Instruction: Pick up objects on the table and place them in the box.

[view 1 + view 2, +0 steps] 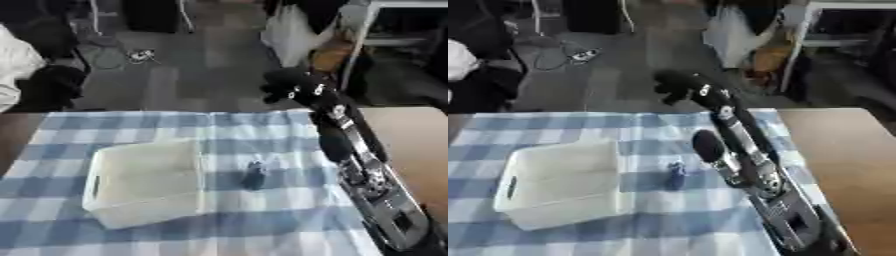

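while the right hand (284, 86) hangs far off, a dark object (254, 175) lies seemingly untouched.

Box (144, 182) at lower left of the frame, resting on the cloth (262, 222) spread over the tabletop (411, 135). Small object (254, 175) just right of the box, near the frame's centre, on the cloth, apart from the box wall. Right arm (367, 175) entering from the lower right corner, running up past the small object's right side. Right hand (293, 85) at upper centre-right, raised high short of the tabletop's far edge, seen against the floor (201, 65).
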Controlling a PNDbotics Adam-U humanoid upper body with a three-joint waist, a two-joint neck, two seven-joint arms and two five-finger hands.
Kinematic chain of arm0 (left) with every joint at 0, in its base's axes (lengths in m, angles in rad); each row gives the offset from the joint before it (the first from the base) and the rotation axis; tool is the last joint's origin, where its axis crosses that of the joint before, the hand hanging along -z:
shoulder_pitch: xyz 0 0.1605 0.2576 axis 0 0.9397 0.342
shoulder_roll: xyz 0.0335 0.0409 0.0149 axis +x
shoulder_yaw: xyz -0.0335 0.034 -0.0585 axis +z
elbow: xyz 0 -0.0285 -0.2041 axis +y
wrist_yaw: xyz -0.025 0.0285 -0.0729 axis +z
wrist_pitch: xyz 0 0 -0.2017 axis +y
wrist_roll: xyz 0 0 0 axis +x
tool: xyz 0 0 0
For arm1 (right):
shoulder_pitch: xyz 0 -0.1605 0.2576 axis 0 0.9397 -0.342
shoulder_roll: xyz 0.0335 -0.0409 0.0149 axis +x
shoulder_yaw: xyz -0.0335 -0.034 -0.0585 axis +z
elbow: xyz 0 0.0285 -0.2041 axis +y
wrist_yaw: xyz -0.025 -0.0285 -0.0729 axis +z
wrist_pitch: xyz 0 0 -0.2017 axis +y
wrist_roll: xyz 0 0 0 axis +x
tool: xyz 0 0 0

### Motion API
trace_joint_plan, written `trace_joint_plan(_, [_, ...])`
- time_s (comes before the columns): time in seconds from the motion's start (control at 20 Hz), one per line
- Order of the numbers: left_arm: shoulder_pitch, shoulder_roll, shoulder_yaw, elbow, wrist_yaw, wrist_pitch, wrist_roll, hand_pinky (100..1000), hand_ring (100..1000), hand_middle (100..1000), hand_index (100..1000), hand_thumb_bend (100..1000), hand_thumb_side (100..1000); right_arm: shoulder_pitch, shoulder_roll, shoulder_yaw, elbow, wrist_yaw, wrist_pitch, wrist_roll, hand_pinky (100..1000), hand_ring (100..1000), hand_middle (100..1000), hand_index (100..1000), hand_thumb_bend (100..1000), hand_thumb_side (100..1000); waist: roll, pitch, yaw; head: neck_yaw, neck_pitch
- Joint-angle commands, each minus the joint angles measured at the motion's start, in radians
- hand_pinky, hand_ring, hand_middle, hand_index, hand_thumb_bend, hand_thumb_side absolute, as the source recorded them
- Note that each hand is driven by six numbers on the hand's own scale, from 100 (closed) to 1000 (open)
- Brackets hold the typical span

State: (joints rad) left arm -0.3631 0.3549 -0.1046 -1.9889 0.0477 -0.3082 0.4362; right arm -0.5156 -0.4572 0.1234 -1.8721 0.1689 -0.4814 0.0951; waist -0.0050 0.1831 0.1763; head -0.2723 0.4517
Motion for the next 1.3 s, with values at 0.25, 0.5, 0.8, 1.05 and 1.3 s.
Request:
trace_joint_plan(0.25, [-0.007,0.012,0.0,-0.011,-0.008,0.006,0.0,788,609,906,750,133,838,-0.018,-0.012,-0.007,-0.012,0.001,0.003,0.001,692,776,825,937,394,1000,0.002,-0.012,0.001,0.007,0.004])
trace_joint_plan(0.5, [-0.003,0.011,-0.005,-0.011,-0.009,0.009,-0.003,788,608,907,750,132,841,-0.077,-0.025,0.011,0.049,0.013,0.011,-0.001,692,771,827,931,485,1000,-0.001,-0.016,0.005,0.005,0.072])
trace_joint_plan(0.8, [0.014,0.009,-0.015,-0.011,-0.01,0.022,-0.008,790,607,910,749,124,852,-0.196,-0.076,0.052,0.245,0.146,-0.024,-0.018,752,777,847,913,643,1000,-0.005,-0.023,0.007,-0.01,0.106])
trace_joint_plan(1.05, [0.021,0.009,-0.02,-0.011,-0.01,0.028,-0.013,790,606,912,749,120,858,-0.268,-0.094,0.076,0.388,0.317,-0.071,-0.048,801,779,867,894,694,1000,-0.005,-0.024,0.008,-0.024,0.128])
trace_joint_plan(1.3, [0.022,0.01,-0.022,-0.011,-0.01,0.032,-0.016,790,606,912,749,118,859,-0.304,-0.088,0.09,0.499,0.472,-0.111,-0.092,808,763,870,879,697,1000,-0.005,-0.023,0.008,-0.018,0.143])
